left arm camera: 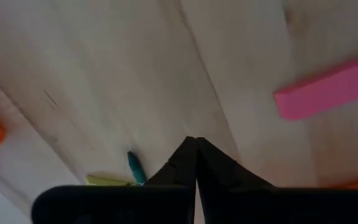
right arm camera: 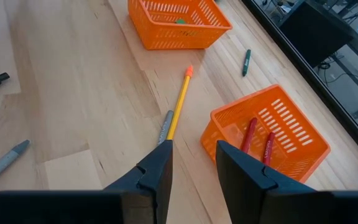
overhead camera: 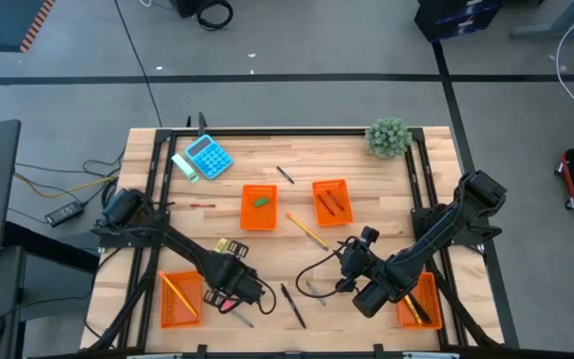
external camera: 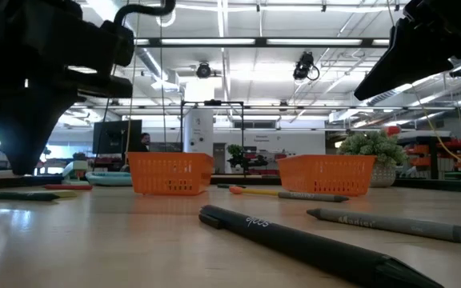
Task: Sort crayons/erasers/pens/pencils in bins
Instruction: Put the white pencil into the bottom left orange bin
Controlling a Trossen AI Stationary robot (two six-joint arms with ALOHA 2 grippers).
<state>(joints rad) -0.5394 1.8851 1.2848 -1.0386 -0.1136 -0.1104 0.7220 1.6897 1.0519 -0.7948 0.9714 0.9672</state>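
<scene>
We have our left gripper [overhead camera: 235, 289] closed and empty over the table [overhead camera: 267, 165], the pink eraser [left arm camera: 325, 88] just beside it. Our right gripper [right arm camera: 191, 155] hangs open above a pencil [right arm camera: 179, 106]. Next we judge: reopen, straddle the eraser.

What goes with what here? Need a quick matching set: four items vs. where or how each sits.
Items:
1. green eraser
2. red crayons
3. pink eraser
4. left tool

States:
A. loose on the bare table
B. shut, holding nothing
C. in the middle bin, alone
D. in the bin nearest the right tool

Pairs: 1-C, 2-D, 3-A, 4-B
</scene>
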